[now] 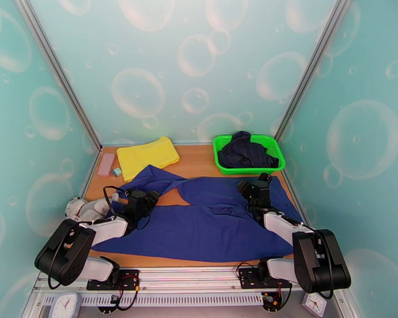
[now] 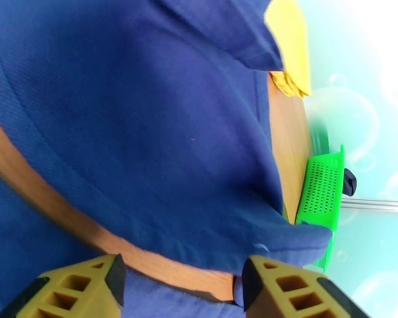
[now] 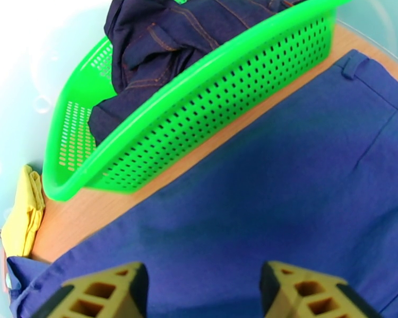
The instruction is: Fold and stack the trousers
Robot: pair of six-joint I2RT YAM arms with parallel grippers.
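Wood table (image 1: pixel 199 164), bubble-print walls on three sides. Trousers (image 1: pixel 215 223) lay spread across the table, directly beneath both grippers and reaching well ahead of them.

Left gripper (image 2: pixel 180 276): fingers apart, low over one leg, nothing between them; a cloth edge sat just beside one finger. Right gripper (image 3: pixel 203 284): fingers apart above the waist end, holding nothing.

Risks, as judged:
- Far leg, ahead of the left gripper, was doubled over on itself. Folding from here would probably trap that crease.
- Soft cloth: a pinch could take one layer only and slip out on the lift.
- Green basket (image 1: pixel 218 155) stood just ahead of the right gripper, with a dark garment (image 1: pixel 247 152) inside. A forward sweep might catch its rim.
- Leg tip lay near the yellow cloth (image 1: pixel 147 156); dragging could pull it along.

Appearance: royal blue, plain, fine weave, shallow wrinkles. Belt loop and a long seam showed ahead of the right gripper. Bare table showed between the two legs.
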